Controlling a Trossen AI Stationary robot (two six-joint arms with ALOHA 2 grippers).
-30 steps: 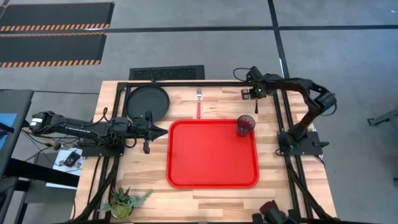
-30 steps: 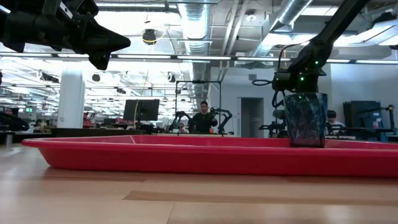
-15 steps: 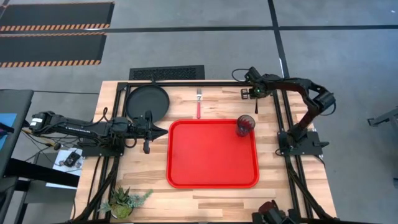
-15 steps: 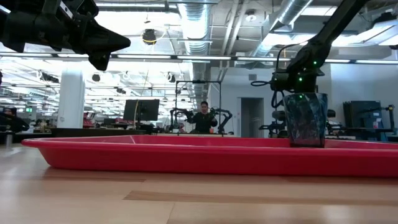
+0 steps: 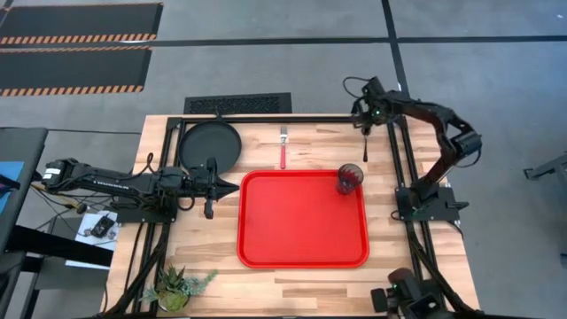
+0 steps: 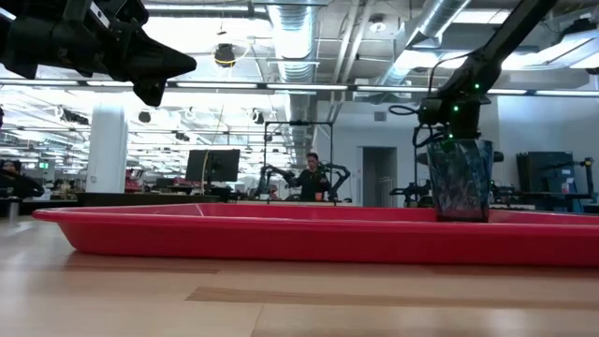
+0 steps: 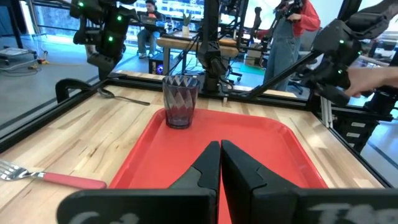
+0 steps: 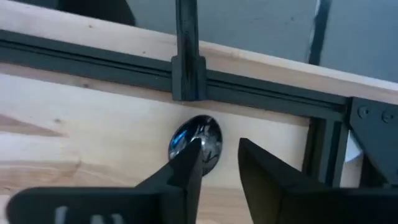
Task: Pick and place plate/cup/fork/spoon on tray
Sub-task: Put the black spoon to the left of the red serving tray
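The red tray (image 5: 303, 219) lies mid-table. The smoky cup (image 5: 349, 178) stands upright in its far right corner, also in the left wrist view (image 7: 181, 99). The black plate (image 5: 210, 145) lies flat at the far left. The red-handled fork (image 5: 283, 152) lies just beyond the tray's far edge. The dark spoon (image 5: 366, 148) lies at the far right, its bowl (image 8: 196, 146) toward the far rail. My right gripper (image 8: 221, 168) is open, pointing down above the spoon's bowl. My left gripper (image 5: 232, 185) is shut and empty, raised beside the tray's left edge.
A small potted plant (image 5: 177, 285) stands at the near left corner. Black frame rails (image 5: 292, 118) run along the far edge and both sides of the table. People and other robot arms show in the room beyond the table (image 6: 309, 178).
My right gripper has moved toward the table's far edge and a little to the right, and has risen slightly, coming over the spoon's bowl end. The cup, the tray and my left arm have kept still.
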